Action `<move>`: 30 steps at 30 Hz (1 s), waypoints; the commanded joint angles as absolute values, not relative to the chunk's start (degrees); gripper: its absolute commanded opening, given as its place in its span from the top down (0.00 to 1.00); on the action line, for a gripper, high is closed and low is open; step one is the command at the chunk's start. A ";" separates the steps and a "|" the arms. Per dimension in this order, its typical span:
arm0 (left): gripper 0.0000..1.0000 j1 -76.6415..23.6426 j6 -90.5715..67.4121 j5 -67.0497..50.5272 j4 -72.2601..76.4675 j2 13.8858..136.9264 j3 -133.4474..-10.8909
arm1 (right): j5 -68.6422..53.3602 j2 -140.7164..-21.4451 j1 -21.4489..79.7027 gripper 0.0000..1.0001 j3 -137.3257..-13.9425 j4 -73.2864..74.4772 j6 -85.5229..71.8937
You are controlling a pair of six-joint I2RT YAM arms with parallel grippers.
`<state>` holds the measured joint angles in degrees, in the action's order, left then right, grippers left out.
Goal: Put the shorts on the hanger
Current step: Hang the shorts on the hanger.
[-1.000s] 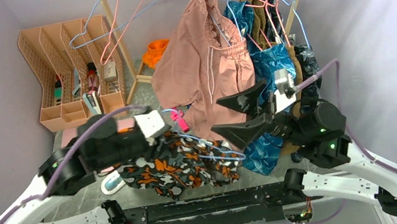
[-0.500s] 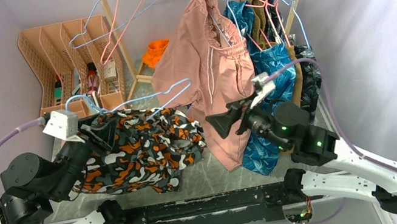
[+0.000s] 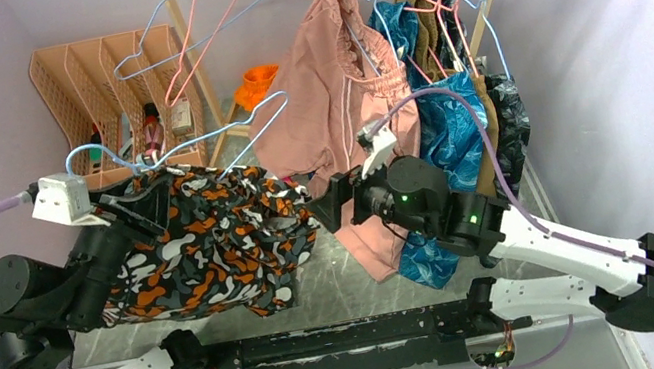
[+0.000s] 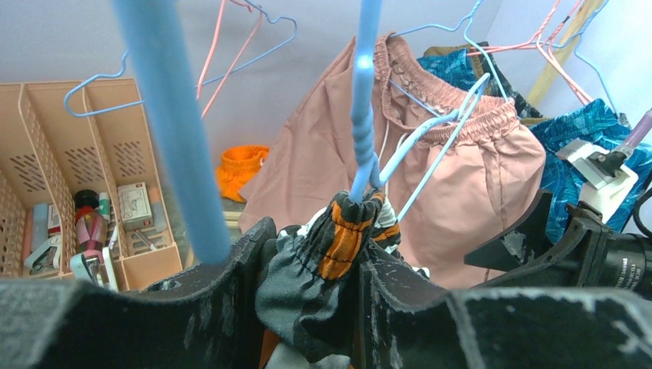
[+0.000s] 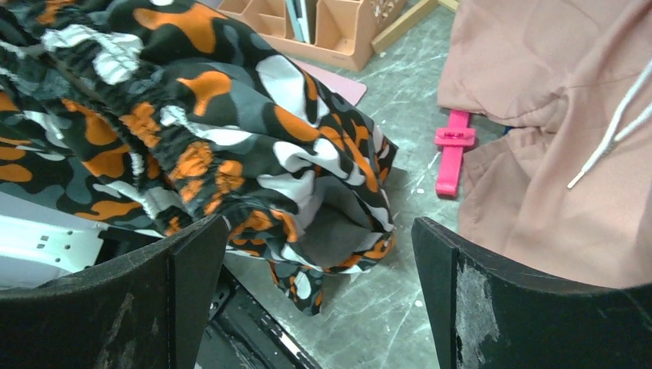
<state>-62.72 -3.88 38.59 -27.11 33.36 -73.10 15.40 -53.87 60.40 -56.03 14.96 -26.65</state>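
Shorts (image 3: 213, 250) hang beneath the hanger (image 4: 361, 92), waistband pinched by the left gripper (image 4: 315, 250). Right gripper (image 5: 319, 231) gapes wide, empty, just beside them.

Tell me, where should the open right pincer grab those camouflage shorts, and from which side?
Probably the shorts' gathered waistband at its free end, coming in level from the robot's right. That elastic ridge is thick and bunched, easy to pinch, and faces the right pincer; the left pincer clamps the fabric by the hanger.
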 commanded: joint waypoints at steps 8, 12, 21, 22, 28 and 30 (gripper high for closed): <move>0.93 -62.75 -3.76 41.70 -24.44 36.42 -73.93 | 18.68 -62.73 66.01 0.15 -66.20 18.70 -20.98; 0.93 -62.76 -3.25 42.52 -24.56 37.23 -74.00 | 22.16 -67.03 68.52 0.26 -69.03 22.93 -20.20; 0.93 -62.75 -2.20 42.29 -23.70 37.44 -73.57 | 25.65 -69.32 70.05 0.36 -68.48 23.31 -19.59; 0.93 -62.75 -2.21 42.19 -23.75 37.44 -73.57 | 26.14 -69.77 70.19 0.37 -68.72 23.59 -19.57; 0.93 -62.75 -2.68 40.73 -25.02 37.44 -73.87 | 29.01 -71.61 70.28 0.73 -69.48 25.02 -19.43; 0.93 -62.75 -2.92 40.29 -25.64 37.49 -74.07 | 30.34 -72.25 70.25 0.88 -70.01 25.80 -19.61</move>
